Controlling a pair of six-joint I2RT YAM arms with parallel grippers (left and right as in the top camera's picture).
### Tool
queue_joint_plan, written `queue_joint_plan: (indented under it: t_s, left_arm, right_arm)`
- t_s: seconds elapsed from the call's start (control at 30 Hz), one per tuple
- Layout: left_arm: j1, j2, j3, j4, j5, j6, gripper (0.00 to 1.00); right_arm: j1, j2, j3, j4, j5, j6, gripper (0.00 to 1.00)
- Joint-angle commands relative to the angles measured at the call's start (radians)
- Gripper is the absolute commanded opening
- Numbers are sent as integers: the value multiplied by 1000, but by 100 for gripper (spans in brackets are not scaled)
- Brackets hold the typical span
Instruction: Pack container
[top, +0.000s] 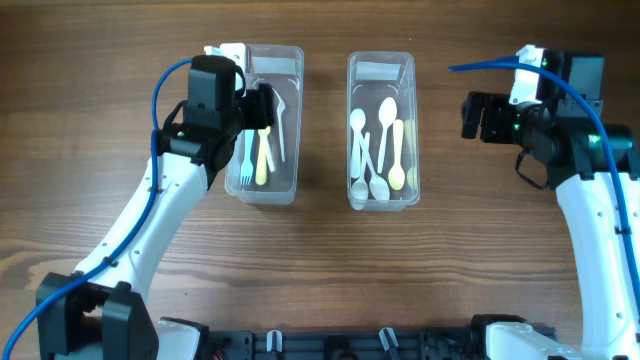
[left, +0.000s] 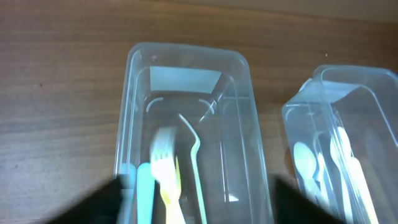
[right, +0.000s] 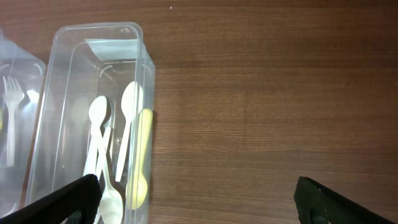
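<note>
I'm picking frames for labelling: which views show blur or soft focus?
Left wrist: the white fork is smeared and the left pincer's fingers are dark, soft blobs. Right wrist: spoons crisp, the right pincer's fingers soft at the bottom corners. Overhead: sharp and evenly lit across the table.

The left arm (top: 150, 220) slants up from the near-left corner of the table (top: 330, 270). Its left gripper (top: 262, 108) points right, fingers (left: 93, 202) spread wide. The right arm (top: 600, 240) rises along the right edge. The right gripper (top: 478, 115) points left, jaws wide apart.
</note>
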Motion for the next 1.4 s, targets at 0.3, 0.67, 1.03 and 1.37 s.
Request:
queue_joint_plan:
  t_s: [0.3, 0.67, 1.03, 1.37]
  left_arm:
    - [241, -276, -2, 51, -301, -9, 100]
    - [361, -305, -2, -136, -309, -9, 100]
    - [361, -305, -2, -247, -299, -10, 100]
    - [361, -305, -2, -247, -299, -10, 100]
  right_arm:
    - [-2, 10, 15, 3, 13, -13, 99]
    - [-2, 10, 15, 3, 13, -12, 100]
    - [-2, 10, 15, 3, 13, -13, 100]
    - [-2, 10, 15, 3, 13, -13, 100]
